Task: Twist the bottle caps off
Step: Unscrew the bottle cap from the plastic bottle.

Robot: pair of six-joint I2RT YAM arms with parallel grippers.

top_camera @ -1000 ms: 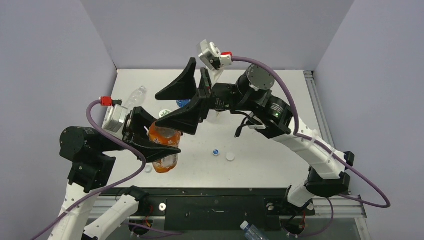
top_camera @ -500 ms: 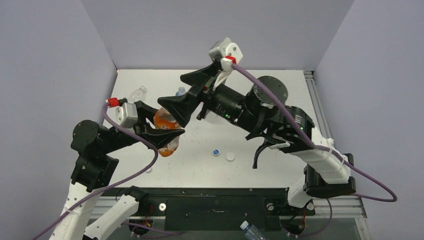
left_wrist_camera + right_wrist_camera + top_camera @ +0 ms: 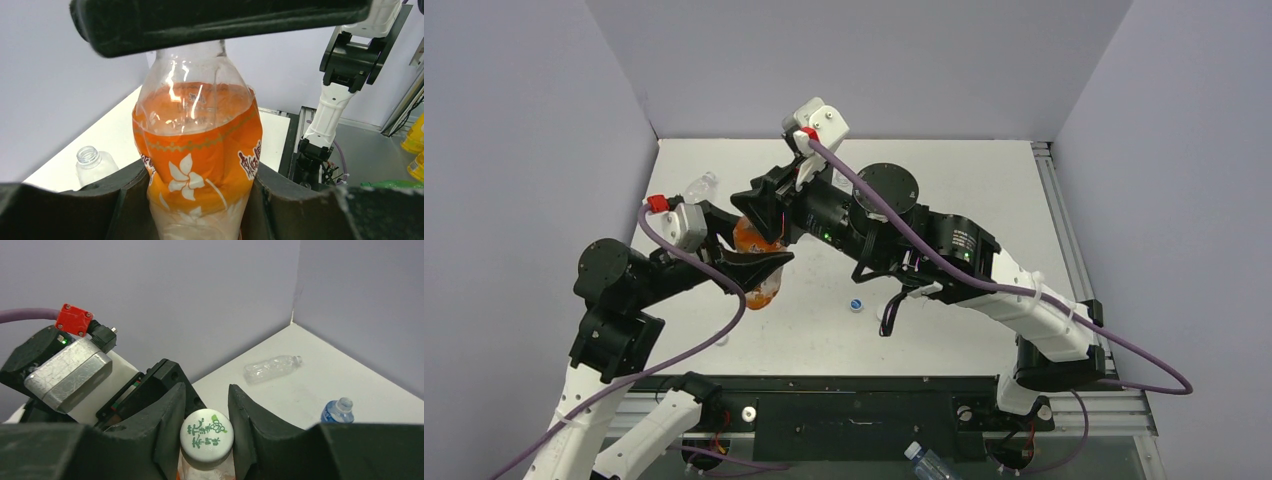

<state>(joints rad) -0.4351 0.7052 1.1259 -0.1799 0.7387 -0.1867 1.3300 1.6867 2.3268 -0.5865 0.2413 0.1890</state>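
An orange-labelled bottle [image 3: 197, 150] stands upright between the fingers of my left gripper [image 3: 200, 197], which is shut on its lower body. From above, that left gripper [image 3: 754, 255] holds the bottle [image 3: 764, 288] over the table's left-middle. The bottle's white cap [image 3: 207, 435], printed with green characters, sits between the two black fingers of my right gripper [image 3: 207, 427], which is shut on its sides. In the top view the right gripper [image 3: 761, 205] reaches over the bottle's top. A loose blue cap with a white top [image 3: 856, 305] lies on the table.
A clear capless bottle [image 3: 272, 367] lies near the back left corner [image 3: 696, 186]. A blue-labelled capless bottle [image 3: 337, 411] stands to the right of the grip. Another bottle [image 3: 924, 462] lies below the table's front rail. Grey walls close in the left, back and right.
My right gripper swung left and down over the orange bottle's top and closed from wide open onto the cap. The left arm shifted the bottle slightly up and back.
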